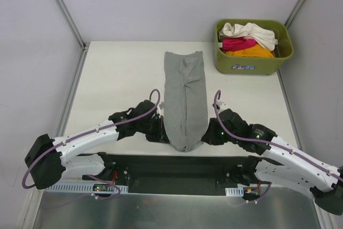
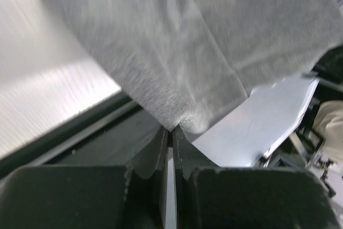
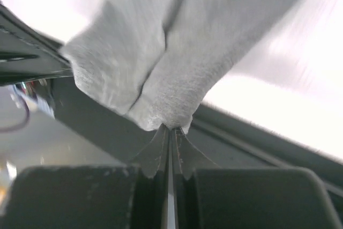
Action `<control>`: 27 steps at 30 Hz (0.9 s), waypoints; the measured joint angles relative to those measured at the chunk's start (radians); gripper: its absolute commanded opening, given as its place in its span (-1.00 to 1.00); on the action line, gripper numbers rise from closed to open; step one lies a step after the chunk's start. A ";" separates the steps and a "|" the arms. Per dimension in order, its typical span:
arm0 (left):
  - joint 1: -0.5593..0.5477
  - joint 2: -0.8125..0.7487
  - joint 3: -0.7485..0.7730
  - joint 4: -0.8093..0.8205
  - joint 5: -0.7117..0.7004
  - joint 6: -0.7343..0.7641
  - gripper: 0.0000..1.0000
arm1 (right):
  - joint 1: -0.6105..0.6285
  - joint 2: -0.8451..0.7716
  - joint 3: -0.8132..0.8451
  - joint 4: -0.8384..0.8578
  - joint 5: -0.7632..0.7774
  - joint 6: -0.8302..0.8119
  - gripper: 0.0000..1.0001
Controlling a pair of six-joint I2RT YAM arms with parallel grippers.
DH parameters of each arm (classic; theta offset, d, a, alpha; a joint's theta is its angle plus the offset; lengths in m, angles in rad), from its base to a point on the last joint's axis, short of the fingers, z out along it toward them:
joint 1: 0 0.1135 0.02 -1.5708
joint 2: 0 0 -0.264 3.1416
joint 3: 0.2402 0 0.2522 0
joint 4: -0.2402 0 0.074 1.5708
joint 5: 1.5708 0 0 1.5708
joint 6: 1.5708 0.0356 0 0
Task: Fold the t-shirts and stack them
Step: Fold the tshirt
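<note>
Wrist views: left hand (image 2: 172, 130) and right hand (image 3: 170, 128) clamp grey t-shirt (image 1: 185, 100) edge, probably hem, ahead; raise both evenly.

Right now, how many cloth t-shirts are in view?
4. A mid-grey cloth t-shirt lies as a long strip on the white table. A cream-white t-shirt, a magenta-pink t-shirt and an orange t-shirt sit bunched in the olive-green plastic bin; more may be hidden underneath.

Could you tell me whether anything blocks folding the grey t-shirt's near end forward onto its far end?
Nothing visible does. The left gripper and right gripper pinch the near end of the grey t-shirt; the green bin stands apart at the far right.
</note>
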 measured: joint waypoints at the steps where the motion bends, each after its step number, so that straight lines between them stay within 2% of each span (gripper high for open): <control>1: 0.033 0.022 0.039 -0.006 0.002 0.022 -1.00 | -0.021 0.022 0.047 0.001 0.026 -0.026 -0.99; 6: 0.192 0.153 0.239 -0.003 0.003 0.132 -1.00 | -0.175 0.150 0.161 0.070 0.091 -0.150 -0.99; 17: 0.398 0.514 0.594 0.002 0.041 0.280 -1.00 | -0.438 0.557 0.447 0.208 0.069 -0.340 -0.99; 27: 0.487 0.779 0.827 -0.010 0.049 0.338 -0.99 | -0.563 0.895 0.618 0.286 0.005 -0.365 -0.99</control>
